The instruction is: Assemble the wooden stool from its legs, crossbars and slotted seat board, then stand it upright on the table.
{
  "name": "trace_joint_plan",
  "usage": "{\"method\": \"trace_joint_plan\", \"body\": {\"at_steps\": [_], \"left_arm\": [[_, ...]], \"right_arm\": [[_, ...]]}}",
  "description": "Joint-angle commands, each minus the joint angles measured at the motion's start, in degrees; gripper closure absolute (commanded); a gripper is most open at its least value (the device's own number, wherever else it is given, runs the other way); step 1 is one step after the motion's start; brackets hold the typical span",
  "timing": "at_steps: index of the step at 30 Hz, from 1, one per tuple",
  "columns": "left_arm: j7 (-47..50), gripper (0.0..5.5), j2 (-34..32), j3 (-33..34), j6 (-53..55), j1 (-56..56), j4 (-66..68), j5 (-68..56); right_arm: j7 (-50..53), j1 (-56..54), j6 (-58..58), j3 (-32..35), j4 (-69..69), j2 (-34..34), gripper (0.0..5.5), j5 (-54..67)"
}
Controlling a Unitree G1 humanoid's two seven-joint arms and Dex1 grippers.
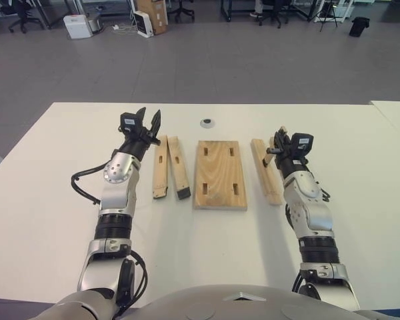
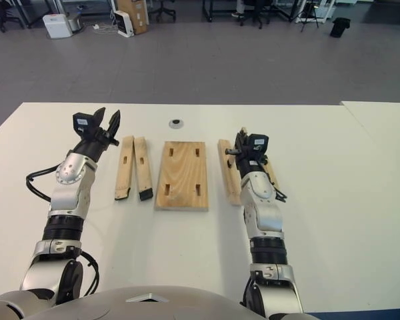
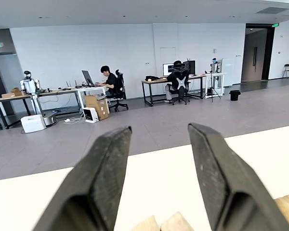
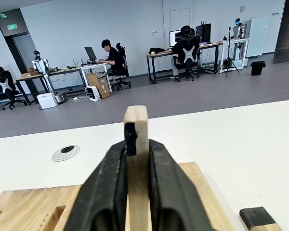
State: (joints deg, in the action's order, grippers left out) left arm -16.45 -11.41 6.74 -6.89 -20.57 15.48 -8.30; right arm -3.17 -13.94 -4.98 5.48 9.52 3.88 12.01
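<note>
Stool piece (image 4: 136, 120) edge-up inside right pincer (image 4: 137, 151); left pincer (image 3: 160, 129) agape

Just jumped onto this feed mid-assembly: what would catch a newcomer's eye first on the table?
The slotted seat board lies flat in the middle of the white table, with two wooden legs side by side to its left and two legs to its right. The right hand is shut on a wooden piece just right of the board. The left hand is open, by the far ends of the left pair.
</note>
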Motion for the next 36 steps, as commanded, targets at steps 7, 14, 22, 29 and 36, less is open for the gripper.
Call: {"method": "trace_joint_plan", "body": {"at_steps": [7,14,22,29,36], "left_arm": [[-0.9,3.34,-1.0,0.3,-0.4,3.9,-2.3,-0.5],[-1.2,3.34,-0.9,1.0,0.5,4.4,-3.2,-1.7],[0.8,3.34,0.4,1.0,-0.6,6.2,-4.2,-1.0],[0.9,3.34,0.5,0.9,-3.0,7.5,-4.6,-1.0],[2.1,3.34,1.4,0.9,-5.8,8.1,-5.6,-0.6]], "right_arm": [[-5.7,13.0,9.0,-3.0,4.9,1.5,5.08,-4.4],[-4.8,15.1,0.8,-2.0,1.2,1.3,5.09,-1.7],[-4.5,11.9,-14.0,-2.5,-2.6,4.4,5.09,-1.7],[-5.5,9.9,-16.2,-0.2,-1.4,6.0,5.09,-0.2],[-6.4,9.5,-18.3,-1.7,-7.2,5.8,3.61,-0.5]]}}
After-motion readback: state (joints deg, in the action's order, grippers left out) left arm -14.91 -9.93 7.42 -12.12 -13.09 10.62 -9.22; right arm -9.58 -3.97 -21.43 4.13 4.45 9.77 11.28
